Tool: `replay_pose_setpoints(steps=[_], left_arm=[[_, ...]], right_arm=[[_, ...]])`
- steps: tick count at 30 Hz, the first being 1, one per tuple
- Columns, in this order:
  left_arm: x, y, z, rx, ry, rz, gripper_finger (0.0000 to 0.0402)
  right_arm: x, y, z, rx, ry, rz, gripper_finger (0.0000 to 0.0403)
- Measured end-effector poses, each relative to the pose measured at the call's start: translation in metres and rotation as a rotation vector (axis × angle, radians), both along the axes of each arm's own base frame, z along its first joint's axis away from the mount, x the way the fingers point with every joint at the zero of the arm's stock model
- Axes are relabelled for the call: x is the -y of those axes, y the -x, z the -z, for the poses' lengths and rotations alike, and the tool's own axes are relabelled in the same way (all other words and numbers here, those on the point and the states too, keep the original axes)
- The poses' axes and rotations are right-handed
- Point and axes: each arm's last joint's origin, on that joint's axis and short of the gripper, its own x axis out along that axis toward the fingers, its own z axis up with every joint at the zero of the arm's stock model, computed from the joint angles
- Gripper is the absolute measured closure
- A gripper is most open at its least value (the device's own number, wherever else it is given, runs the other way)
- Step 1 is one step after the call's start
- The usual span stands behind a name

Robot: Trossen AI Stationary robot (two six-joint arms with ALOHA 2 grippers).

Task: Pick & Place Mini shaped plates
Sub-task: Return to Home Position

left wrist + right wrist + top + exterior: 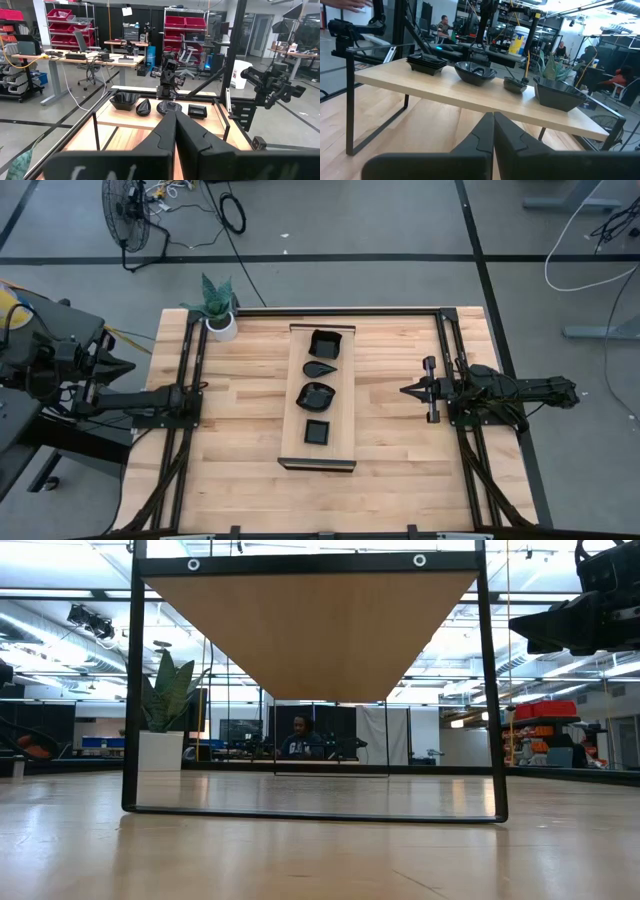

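Mini shaped plates [476,71] were all up on the shelf [343,405], four dark piles in single file down the middle of the board, and none showed on the table [250,440] itself! At the shelf's back end sat the wavy-rimmed bowl [325,342], next the teardrop plate [320,368], then the leaf plate [316,395], and at the front end the square plate [317,432], which looked layered from the right wrist view. Each pile stood apart from its neighbour and well inside the board's edges. Every dish was bare inside, with nothing in any hollow. The only filled vessel was the white pot [222,325] at the table's back left corner, with its green plant [215,295] standing up out of it.

The left gripper [175,117] was at the table's left edge, its two fingers pinched together on nothing. The right gripper [405,390] hung over the right side of the table, pointing at the shelf's long right edge but well apart from it, fingers likewise pressed closed and carrying nothing.

So this was the parking move, and by my reading the sorting looked done. To do it well, each arm wanted a slow, level retreat toward its own edge, keeping clear of the shelf's black frame, because one knock could slide those glossy piles off the board
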Motion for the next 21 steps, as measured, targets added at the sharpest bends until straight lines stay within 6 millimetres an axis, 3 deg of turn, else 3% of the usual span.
replay_pose_setpoints(steps=[13,17,21], left_arm=[[0.000,-0.001,-0.007,0.077,-0.019,-0.009,0.0387],[-0.002,-0.012,-0.009,0.096,-0.136,-0.041,0.0387],[-0.002,-0.029,-0.005,0.088,-0.106,-0.037,0.0387]], right_arm=[[0.000,0.000,0.000,0.000,0.000,0.000,0.0392],[0.000,0.000,0.000,0.000,0.000,0.000,0.0392],[0.000,0.000,0.000,0.000,0.000,0.000,0.0392]])
